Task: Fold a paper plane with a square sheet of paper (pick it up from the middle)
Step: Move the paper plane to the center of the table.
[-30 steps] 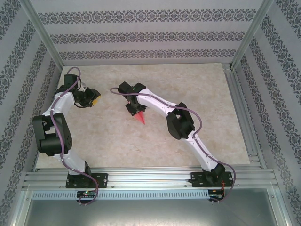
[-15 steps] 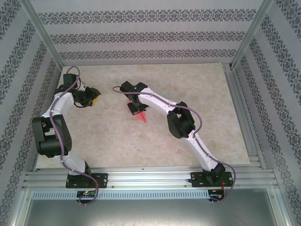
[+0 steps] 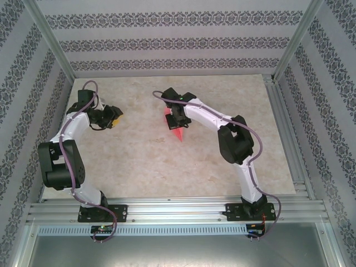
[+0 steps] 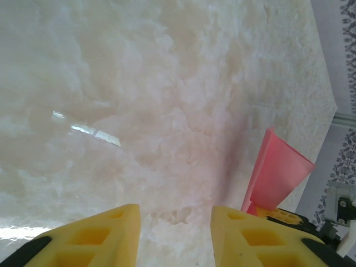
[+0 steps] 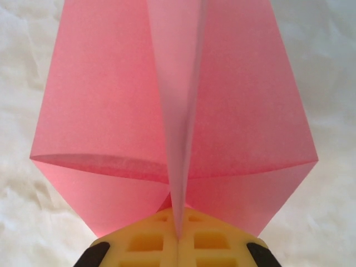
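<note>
Near the middle of the table (image 3: 139, 167), toward its far side, the paper plane (image 3: 179, 134) is held by the right gripper (image 3: 174, 121). The pointed end is directed toward the near edge. In the right wrist view the gripper's yellow fingers (image 5: 146, 243) are seen pressed together, pinching the upright central fold of the pink-red paper. One wing is spread flat to each side of that fold, and the outline narrows away from the fingers. Whether the point touches the tabletop cannot be told.

At the far left of the table, well apart from the plane, the left gripper (image 3: 115, 118) is recorded with its jaws spread. The marbled tabletop is seen through the gap between its two yellow fingertips (image 4: 105, 233). At the right edge of the left wrist view, the pink paper is visible standing above the pale surface.
</note>
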Controlling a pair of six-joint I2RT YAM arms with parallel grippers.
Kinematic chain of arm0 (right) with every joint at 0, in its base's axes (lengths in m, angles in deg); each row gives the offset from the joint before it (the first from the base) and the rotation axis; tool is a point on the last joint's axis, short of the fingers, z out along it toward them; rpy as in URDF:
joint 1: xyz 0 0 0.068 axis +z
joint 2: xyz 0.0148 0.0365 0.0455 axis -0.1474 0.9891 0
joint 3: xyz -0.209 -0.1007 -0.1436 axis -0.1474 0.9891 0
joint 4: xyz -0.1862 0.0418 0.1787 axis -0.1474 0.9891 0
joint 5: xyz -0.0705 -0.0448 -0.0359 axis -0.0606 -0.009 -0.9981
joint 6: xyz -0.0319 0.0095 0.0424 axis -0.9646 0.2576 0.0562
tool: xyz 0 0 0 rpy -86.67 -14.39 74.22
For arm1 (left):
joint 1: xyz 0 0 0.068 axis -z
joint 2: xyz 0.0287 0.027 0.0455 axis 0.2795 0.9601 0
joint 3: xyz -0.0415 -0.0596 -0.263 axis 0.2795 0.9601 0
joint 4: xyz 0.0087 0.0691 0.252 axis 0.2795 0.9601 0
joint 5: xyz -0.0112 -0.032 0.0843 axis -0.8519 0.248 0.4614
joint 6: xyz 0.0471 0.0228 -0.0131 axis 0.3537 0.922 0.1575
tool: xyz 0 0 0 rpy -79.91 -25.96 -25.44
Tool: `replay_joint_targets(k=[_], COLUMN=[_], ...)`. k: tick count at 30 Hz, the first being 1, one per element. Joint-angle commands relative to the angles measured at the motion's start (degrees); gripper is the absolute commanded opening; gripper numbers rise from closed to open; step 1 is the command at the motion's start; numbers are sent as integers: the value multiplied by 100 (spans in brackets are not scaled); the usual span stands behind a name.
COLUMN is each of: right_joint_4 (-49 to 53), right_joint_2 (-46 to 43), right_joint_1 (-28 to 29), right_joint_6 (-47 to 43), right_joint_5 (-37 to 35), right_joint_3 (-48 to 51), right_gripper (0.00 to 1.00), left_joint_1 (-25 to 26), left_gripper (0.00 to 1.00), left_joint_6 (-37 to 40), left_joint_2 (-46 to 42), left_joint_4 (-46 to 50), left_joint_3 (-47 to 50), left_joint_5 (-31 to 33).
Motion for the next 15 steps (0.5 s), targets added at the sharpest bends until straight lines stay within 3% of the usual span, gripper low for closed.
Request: replay_joint_targets(k=[1,8,11,15], right_joint_4=[-570,-1236,-1433,-1634], right_joint_2=[-857,-2480,-2620,-2428], right_joint_1=[-269,-1034,-1187,-1227], right_joint_6=[291,538,595,575], right_joint_5=[358,409,457,468], right_joint_3=[857,3268,3753,3998], right_gripper=[0,0,0,0], left_joint_1=[419,1883,2490,2892], left_gripper=[40,42,42,42], left_joint_6=[117,-202,-359,-590], left_joint_2=[-192,-207,-191,-154], left_joint_4=[-179,-713,-865,-1031], left_joint_3=[57,349,385,463], left_joint_5=[-157,203,611,849])
